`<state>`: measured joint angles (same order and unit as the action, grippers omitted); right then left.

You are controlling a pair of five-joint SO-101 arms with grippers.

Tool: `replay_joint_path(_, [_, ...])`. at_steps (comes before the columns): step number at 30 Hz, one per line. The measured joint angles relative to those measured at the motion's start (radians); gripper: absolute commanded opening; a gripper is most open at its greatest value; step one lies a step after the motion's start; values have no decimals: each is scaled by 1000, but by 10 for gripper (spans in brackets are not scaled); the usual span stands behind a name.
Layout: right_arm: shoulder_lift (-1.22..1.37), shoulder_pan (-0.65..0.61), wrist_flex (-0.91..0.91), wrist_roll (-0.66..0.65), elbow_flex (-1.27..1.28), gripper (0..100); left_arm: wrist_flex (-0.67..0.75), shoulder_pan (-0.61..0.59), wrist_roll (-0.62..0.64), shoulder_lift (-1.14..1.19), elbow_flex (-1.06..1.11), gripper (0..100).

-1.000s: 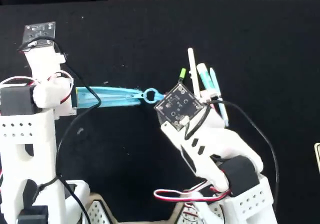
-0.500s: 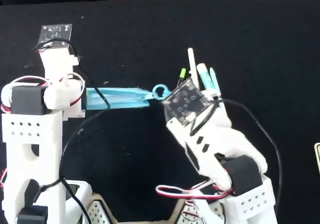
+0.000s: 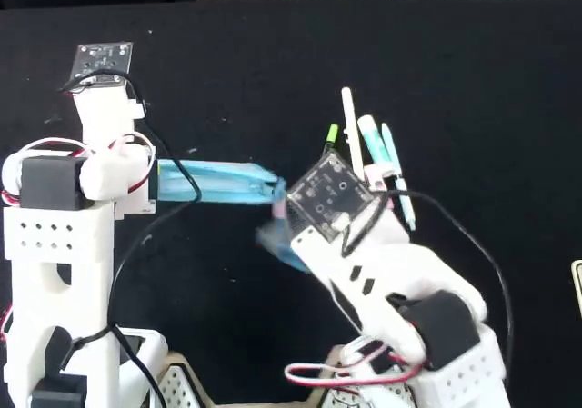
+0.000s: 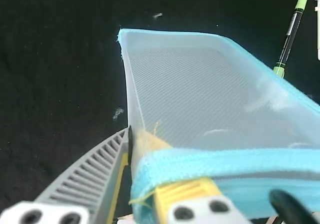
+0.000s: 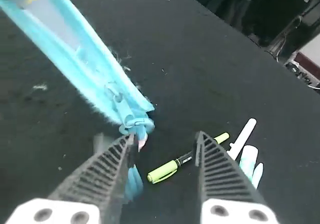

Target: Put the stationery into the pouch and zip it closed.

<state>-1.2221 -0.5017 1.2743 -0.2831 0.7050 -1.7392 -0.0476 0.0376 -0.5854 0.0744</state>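
High view: even, diffuse light from above. The left arm [image 3: 55, 235] is bright white, nearly washed out, and the black table [image 3: 473, 81] swallows shadows. End of pouch [image 3: 218, 181] motion-smeared at centre. Left wrist view: mesh evenly lit, lower edge out of focus. Right wrist view: upper right dim — lower left blurred.

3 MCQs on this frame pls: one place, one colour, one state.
1. Where are the pens?
A. inside the pouch
B. on the table, beyond the pouch
C. in the right gripper

2. Pouch colour?
A. light blue
B. red
C. yellow

3. Right gripper state?
A. open
B. shut on a pen
C. shut on the pouch

Answers:
1 B: the pens lie on the black table past the pouch's zip end.
2 A: its mesh and zip tape are light blue.
3 A: the right wrist view shows its fingers wide apart.
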Motion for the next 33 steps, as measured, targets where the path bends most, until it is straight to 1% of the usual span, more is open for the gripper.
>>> replay_joint_path(4, [-54, -18, 61, 20, -114, 128, 0, 2, 0, 0, 0, 30])
replay_joint_path(7, [-54, -15, 92, 23, -158, 128, -2, 3, 0, 0, -12, 30])
replay_joint_path(8, [-49, 3, 98, 23, -160, 129, -8, 5, -2, 0, -28, 30])
replay_joint_path(10, [-23, 63, 100, 26, -160, 130, -14, 6, -2, 0, -49, 54])
replay_joint_path(13, [34, 204, 94, 52, -155, 130, -14, 6, -2, 0, -54, 112])
replay_joint_path(15, [77, 299, 71, 77, -126, 130, -14, 6, 2, 0, -54, 97])
replay_joint_path(18, [163, 404, 3, 87, -46, 130, -14, 6, -2, -2, -54, 27])
replay_joint_path(20, [210, 446, -51, 87, 12, 130, -14, 6, -2, -2, -54, 35])
replay_joint_path(23, [282, 502, -143, 89, 94, 129, -14, 5, -37, -2, -54, 30])
replay_joint_path(28, [400, 585, -354, 92, 204, 128, -14, 6, -48, -2, -54, 30])
replay_joint_path(31, [488, 598, -468, 92, 212, 128, -14, 6, -48, -2, -54, 30])
replay_joint_path(33, [568, 597, -497, 92, 206, 128, -14, 6, -48, -2, -54, 30])
